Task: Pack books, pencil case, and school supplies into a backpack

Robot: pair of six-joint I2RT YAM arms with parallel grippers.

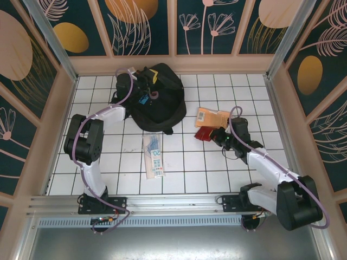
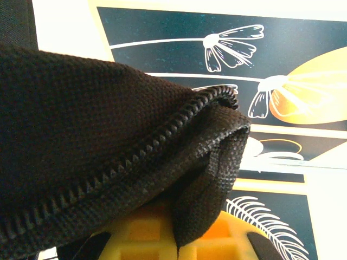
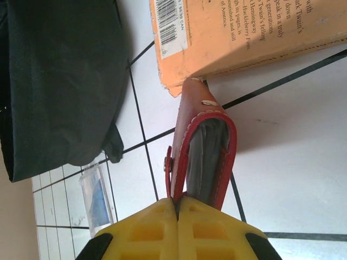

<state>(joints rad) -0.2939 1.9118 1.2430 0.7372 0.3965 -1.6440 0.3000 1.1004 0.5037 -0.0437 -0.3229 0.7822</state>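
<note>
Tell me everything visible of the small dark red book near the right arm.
The dark red book is small, with a leather-like red cover, pale stitching along the edge, a small metal stud and a grey page block. It is held above the white tiled table, its far corner meeting a corner of the orange book. The yellow fingers of the right gripper are shut on the near edge of its cover, which looks slightly lifted off the pages.

The right end effector (image 3: 178, 212), yellow fingers (image 3: 142, 234) pressed together, pinches the near cover edge of the dark red book (image 3: 205, 157). The book's far end meets the orange book (image 3: 238, 38), which bears a barcode label. The backpack (image 3: 59, 81) lies left and the pencil case (image 3: 97, 197) lower left, on the white-tiled worktop (image 3: 293, 162).
</note>
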